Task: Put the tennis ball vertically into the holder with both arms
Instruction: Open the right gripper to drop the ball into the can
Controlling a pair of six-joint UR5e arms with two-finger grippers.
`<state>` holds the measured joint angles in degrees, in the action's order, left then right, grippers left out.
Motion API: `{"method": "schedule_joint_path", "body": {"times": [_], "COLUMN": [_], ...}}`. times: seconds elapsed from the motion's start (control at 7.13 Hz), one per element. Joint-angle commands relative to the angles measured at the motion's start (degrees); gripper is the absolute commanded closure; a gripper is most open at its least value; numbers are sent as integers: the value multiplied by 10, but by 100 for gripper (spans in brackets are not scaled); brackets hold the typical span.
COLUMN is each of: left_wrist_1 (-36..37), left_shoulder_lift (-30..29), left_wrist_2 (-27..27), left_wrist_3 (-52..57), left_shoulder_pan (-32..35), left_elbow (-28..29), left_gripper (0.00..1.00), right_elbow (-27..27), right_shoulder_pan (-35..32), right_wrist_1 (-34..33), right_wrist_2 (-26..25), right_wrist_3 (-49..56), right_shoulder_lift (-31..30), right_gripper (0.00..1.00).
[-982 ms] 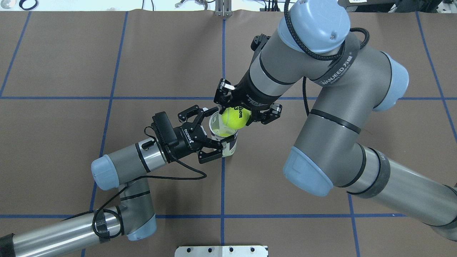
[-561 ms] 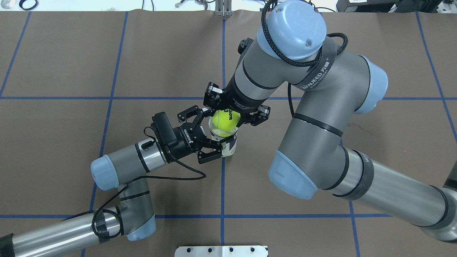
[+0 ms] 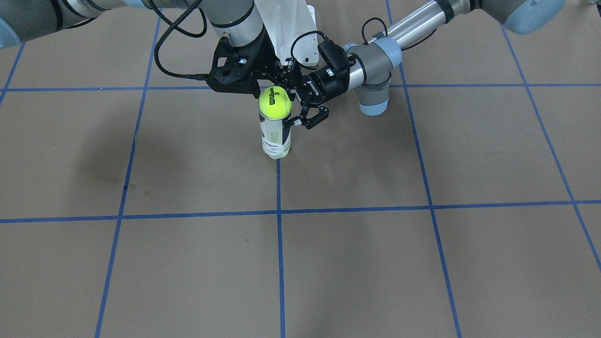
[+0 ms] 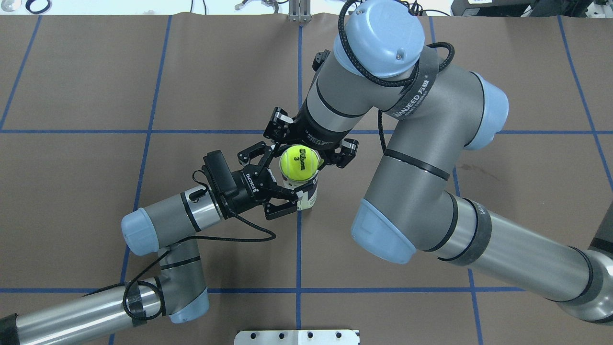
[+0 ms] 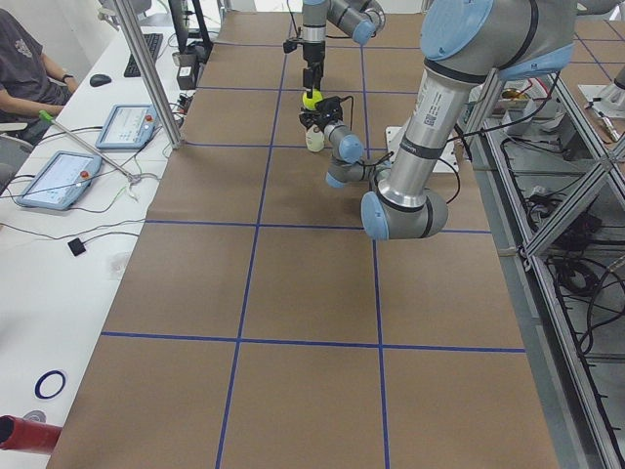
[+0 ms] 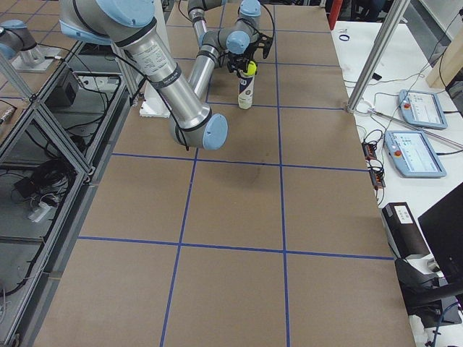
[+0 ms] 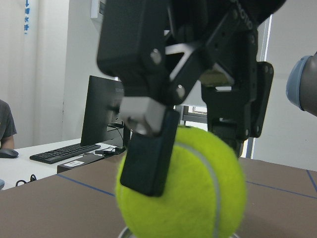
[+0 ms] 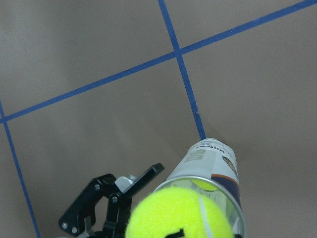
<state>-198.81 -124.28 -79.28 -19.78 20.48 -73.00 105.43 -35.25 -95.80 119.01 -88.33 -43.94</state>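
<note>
The holder (image 4: 308, 195) is a clear can with a white and navy label. It stands upright on the brown table (image 4: 431, 72) and also shows in the front view (image 3: 276, 138). My left gripper (image 4: 280, 181) reaches in sideways, its jaws on either side of the can's upper part, wide open. My right gripper (image 4: 299, 162) points down, letting go of a yellow tennis ball (image 4: 299, 163). The ball (image 3: 275, 103) sits right over the can's open rim (image 8: 233, 203). Another ball (image 8: 202, 184) shows inside the can.
Blue tape lines (image 4: 299, 268) grid the table. A metal plate (image 4: 297, 337) sits at my near edge. The right arm's elbow (image 4: 383, 230) hangs over the table right of the can. Desks with tablets (image 5: 59, 181) and a seated person (image 5: 20, 59) lie beyond the table's far side.
My right gripper has carried the ball leftward, from the can's far-right rim to directly over its opening. The left gripper and can have not moved.
</note>
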Motion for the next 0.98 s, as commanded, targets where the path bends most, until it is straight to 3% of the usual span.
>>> {"method": "schedule_joint_path", "body": {"times": [0.0,0.56,0.84], "left_wrist_1": [0,-26,-62], "left_shoulder_lift": [0,4,53], "left_wrist_2": [0,0,-1], "left_wrist_3": [0,-1,-1], "left_shoulder_pan": [0,2,4], "left_elbow": [0,-2,-22], "left_gripper": [0,0,0], "right_elbow": [0,32,50], "right_shoulder_pan": [-1,-24,-36], "right_wrist_1": [0,-15,-15], "right_wrist_2": [0,7,9], "right_wrist_3": [0,7,10], "right_shoulder_lift": [-1,-25,-61], "right_gripper": [1,1,0]}}
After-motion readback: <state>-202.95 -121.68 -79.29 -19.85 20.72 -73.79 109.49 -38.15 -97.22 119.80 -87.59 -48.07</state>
